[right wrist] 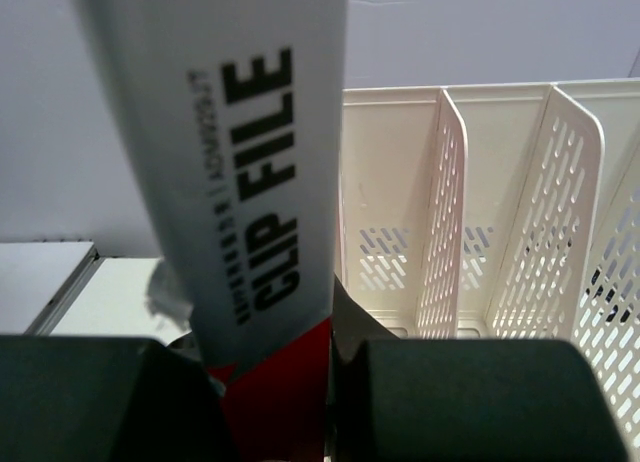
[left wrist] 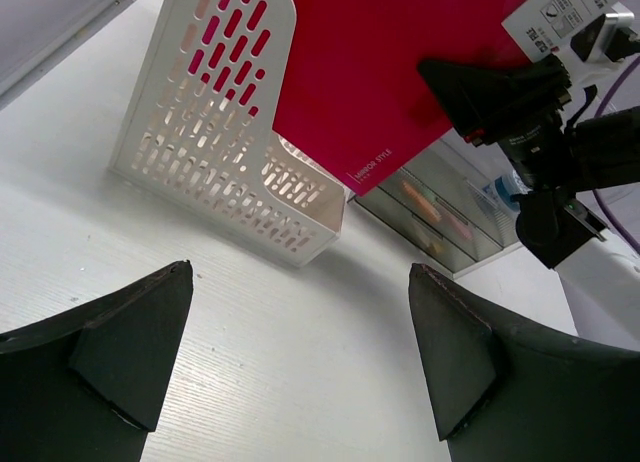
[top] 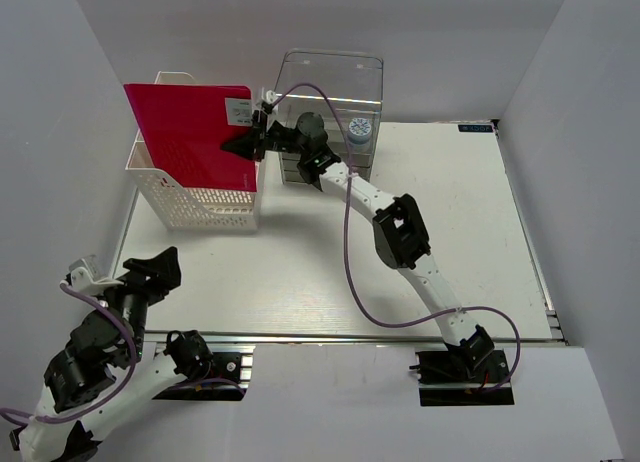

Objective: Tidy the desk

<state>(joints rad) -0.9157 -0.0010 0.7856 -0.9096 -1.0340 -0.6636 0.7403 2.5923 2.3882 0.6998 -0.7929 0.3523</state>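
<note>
Jaws of the right tool (top: 250,140) press together on the near upright edge of a red clip file (top: 190,132), pinching it just below its white label. From the right wrist that label, printed CLIP FILE, rises straight up between the two dark pads, with red cover showing beneath it. The file stands on edge at the white mesh file rack (top: 200,207), its lower part overlapping the rack's dividers; whether it rests on the rack floor cannot be told. Just beside the right tool, at the back, stands a clear drawer box (top: 335,92). A purple cable (top: 350,272) loops along the right arm.

The left tool (top: 150,267) hangs spread wide and holds nothing, high over the front left corner, well apart from the rack. Its wrist view looks between its open jaws toward the rack and the red file.

The bench (top: 400,242) is the wide white top lying under everything, its metal rail (top: 400,337) running along the front edge by the arm bases.
</note>
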